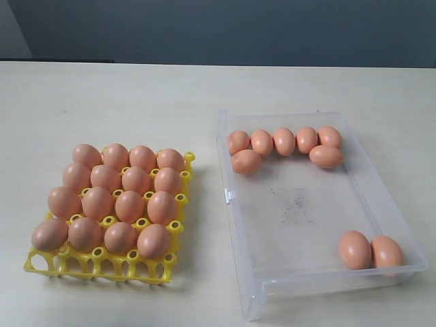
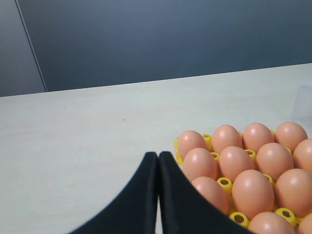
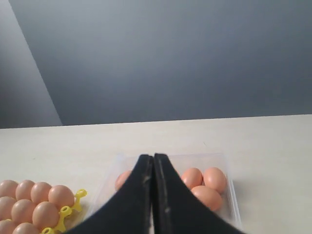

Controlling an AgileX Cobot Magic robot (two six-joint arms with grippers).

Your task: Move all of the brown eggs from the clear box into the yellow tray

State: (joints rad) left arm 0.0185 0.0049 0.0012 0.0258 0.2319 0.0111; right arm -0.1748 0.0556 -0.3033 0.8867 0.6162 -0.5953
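The yellow tray [image 1: 182,172] sits on the left of the table, filled with several brown eggs [image 1: 129,204]. The clear box [image 1: 235,225] lies to its right. It holds a far-side cluster of several brown eggs [image 1: 284,142] and two more [image 1: 371,251] in its near right corner. Neither arm shows in the exterior view. In the left wrist view my left gripper [image 2: 158,155] is shut and holds nothing, beside the tray's eggs [image 2: 251,192]. My right gripper [image 3: 153,157] is shut and holds nothing, in front of the clear box [image 3: 233,200] and its eggs [image 3: 207,185].
The pale table [image 1: 136,102] runs back to a dark blue-grey wall [image 1: 218,30]. A small latch tab [image 1: 229,197] sticks out of the box's left wall, facing the tray. A yellow tray corner [image 3: 73,202] shows in the right wrist view.
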